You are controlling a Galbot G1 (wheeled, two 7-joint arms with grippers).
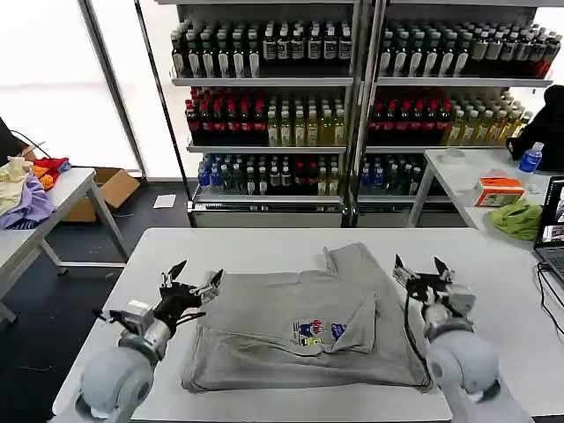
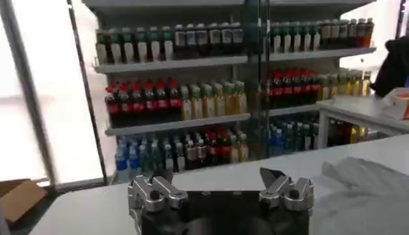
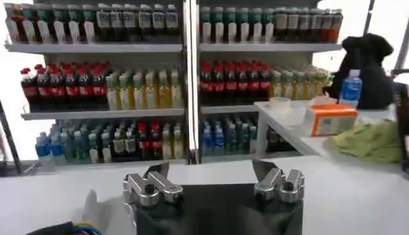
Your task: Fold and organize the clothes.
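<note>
While the grey shirt (image 1: 300, 330) lies mid-table (image 1: 264, 236) with one side already folded inward beside its uncovered chest print (image 1: 319, 332), the job looks only partly done: the shape is still broad and rumpled. The left gripper (image 1: 194, 280) hovers at the shirt's left edge, fingers spread wide, holding nothing; the right gripper (image 1: 421, 268) hovers beside its right edge, likewise splayed and bare.

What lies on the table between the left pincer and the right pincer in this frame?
In the head view, the partly folded grey shirt spans nearly the whole stretch between the open left pincer and the open right pincer, chest print up, on the white table.
</note>
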